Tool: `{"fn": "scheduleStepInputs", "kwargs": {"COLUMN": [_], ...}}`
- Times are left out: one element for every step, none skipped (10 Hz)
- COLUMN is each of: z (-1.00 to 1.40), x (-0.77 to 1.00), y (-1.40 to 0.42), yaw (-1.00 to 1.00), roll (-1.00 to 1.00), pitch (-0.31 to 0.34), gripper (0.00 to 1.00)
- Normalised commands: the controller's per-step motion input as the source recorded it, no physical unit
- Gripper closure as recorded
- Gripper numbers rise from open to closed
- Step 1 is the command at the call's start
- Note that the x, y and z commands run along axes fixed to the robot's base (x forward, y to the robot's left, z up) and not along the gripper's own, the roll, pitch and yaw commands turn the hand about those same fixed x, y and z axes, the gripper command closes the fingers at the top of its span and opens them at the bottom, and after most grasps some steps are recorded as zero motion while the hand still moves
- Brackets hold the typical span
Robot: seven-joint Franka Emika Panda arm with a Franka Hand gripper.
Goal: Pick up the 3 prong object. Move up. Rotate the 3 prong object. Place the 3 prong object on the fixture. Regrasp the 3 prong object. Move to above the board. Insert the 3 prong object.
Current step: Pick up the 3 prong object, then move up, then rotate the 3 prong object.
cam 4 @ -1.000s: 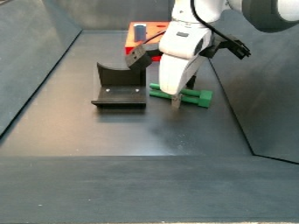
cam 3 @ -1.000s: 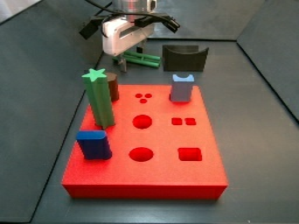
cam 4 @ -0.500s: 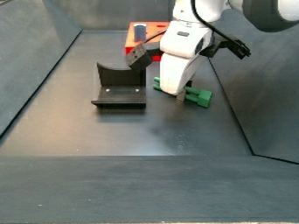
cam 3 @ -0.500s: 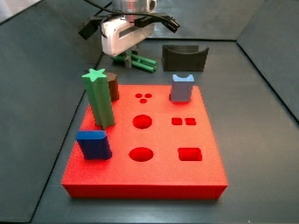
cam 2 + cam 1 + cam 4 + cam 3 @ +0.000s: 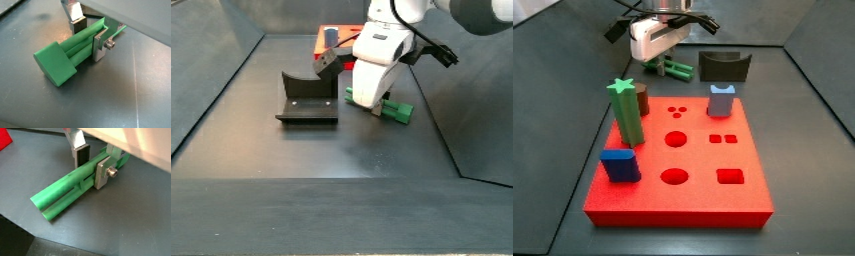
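In a side view, at the far left of the red board [image 5: 700, 160] a blue block [image 5: 620, 165] stands near the front corner, and behind it rises the green star-topped post [image 5: 627, 110]. My gripper [image 5: 657, 62] is down at the floor behind the board, just past the post, with the 3 prong object [image 5: 677, 70] lying flat on the grey floor under me, its rod tips sticking out toward the fixture [image 5: 724, 66], which sits to the right of it and apart. A grey-blue peg [image 5: 722, 100] stands at the board's back edge, right of the three-dot holes. In both wrist views my fingers [image 5: 102, 172] straddle the 3 prong object [image 5: 70, 50]: one silver plate lies against its side, the other finger [image 5: 76, 22] stands close at the opposite side, and I cannot tell whether that pad presses the rods. In a side view from the opposite end, the fixture [image 5: 306, 98] is left of my gripper [image 5: 373, 104], and the green piece [image 5: 393, 110] pokes out to the right.
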Motion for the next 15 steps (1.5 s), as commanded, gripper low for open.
{"fn": "scheduleStepInputs", "kwargs": {"z": [0.00,0.00,0.00,0.00,0.83,0.82,0.74,0.61,0.42,0.26,0.83,0.67,0.54,0.33,0.22], "x": [0.00,0.00,0.00,0.00,0.00,0.01,0.00,-0.01,-0.01,-0.01,0.03,0.03,0.02,0.02,0.02], "y": [0.00,0.00,0.00,0.00,0.00,-0.02,-0.02,-0.02,-0.01,-0.01,0.76,0.74,0.56,0.28,0.16], "yaw": [0.00,0.00,0.00,0.00,0.00,0.05,0.06,0.05,0.05,0.04,0.00,-0.01,-0.03,-0.03,-0.03], "roll": [0.00,0.00,0.00,0.00,0.00,0.00,-0.01,-0.01,-0.01,-0.01,0.00,-0.01,-0.03,-0.06,-0.06], "pitch": [0.000,0.000,0.000,0.000,0.000,-0.002,0.007,0.016,0.024,0.032,0.000,0.005,0.035,0.064,0.068], "gripper": [1.00,1.00,1.00,1.00,1.00,1.00,1.00,1.00,1.00,1.00,1.00,1.00,1.00,1.00,1.00]}}
